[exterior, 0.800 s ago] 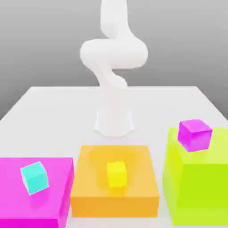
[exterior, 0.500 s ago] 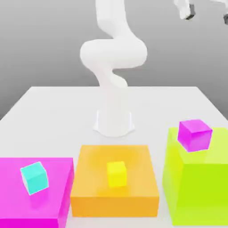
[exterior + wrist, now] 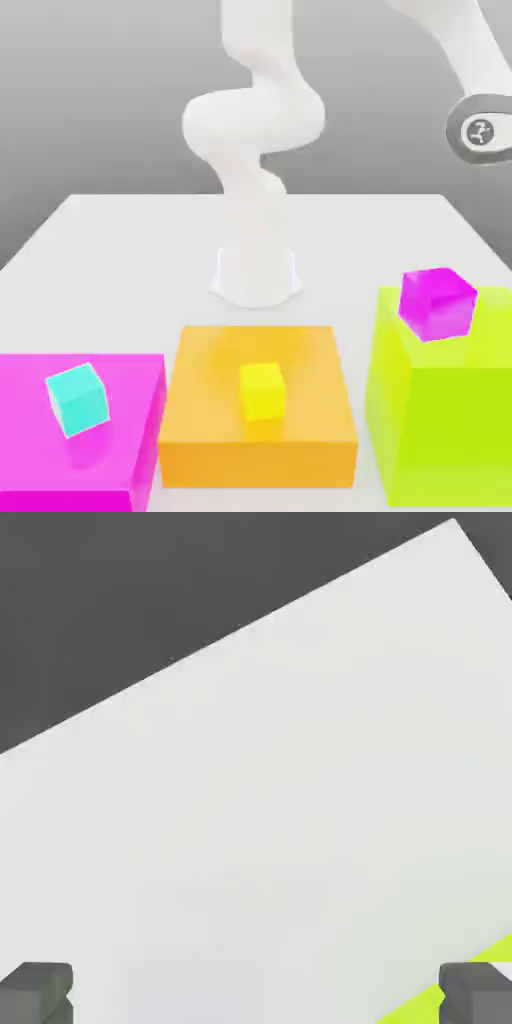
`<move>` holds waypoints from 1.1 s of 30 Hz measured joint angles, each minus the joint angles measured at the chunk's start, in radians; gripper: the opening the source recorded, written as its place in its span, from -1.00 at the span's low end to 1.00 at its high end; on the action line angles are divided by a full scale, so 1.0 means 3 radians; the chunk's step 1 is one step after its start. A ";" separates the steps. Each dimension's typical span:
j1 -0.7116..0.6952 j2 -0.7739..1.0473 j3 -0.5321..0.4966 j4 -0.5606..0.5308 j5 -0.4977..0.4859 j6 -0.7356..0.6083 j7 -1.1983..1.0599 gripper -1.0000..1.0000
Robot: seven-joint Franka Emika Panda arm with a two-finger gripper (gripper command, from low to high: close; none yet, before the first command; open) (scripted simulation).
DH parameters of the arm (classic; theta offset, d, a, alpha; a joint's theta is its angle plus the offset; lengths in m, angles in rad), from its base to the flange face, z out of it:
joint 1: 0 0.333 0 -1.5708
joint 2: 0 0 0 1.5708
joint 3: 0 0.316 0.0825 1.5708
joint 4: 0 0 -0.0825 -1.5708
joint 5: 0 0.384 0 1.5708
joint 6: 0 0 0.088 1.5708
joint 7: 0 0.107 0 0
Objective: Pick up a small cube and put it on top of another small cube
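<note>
White worktop [image 3: 350, 240]; fingers [image 3: 255, 997] wide apart and empty, presumably to admit a cube, with the magenta cube [image 3: 437, 303] below them on its green block [image 3: 450, 430], likely raised for access.

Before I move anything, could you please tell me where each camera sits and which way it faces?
Exterior view: off the arm, seemingly across the table from its base, facing it and looking somewhat down on three cubes on blocks; the arm shows at the base and again at the view's upper right.
Hand view: on the hand, looking down past the spread fingers at the table and its edge; both fingertips show.
Shared: the table and the green block.
</note>
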 joint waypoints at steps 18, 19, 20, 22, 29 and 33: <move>0.0702 0.0877 -0.0986 -0.0213 -0.0800 0.0763 0.1427 -1.00; 0.0669 0.0835 -0.0947 -0.0223 -0.0773 0.0729 0.1404 -1.00; 0.0607 0.0755 -0.0871 -0.0244 -0.0711 0.0665 0.1355 -1.00; 0.0473 0.0544 -0.0693 -0.0296 -0.0514 0.0506 0.1203 -1.00; 0.0332 0.0118 -0.0371 -0.0400 -0.0140 0.0348 0.0356 -1.00; 0.0260 0.0114 -0.0243 -0.0378 -0.0243 0.0488 -0.0240 -1.00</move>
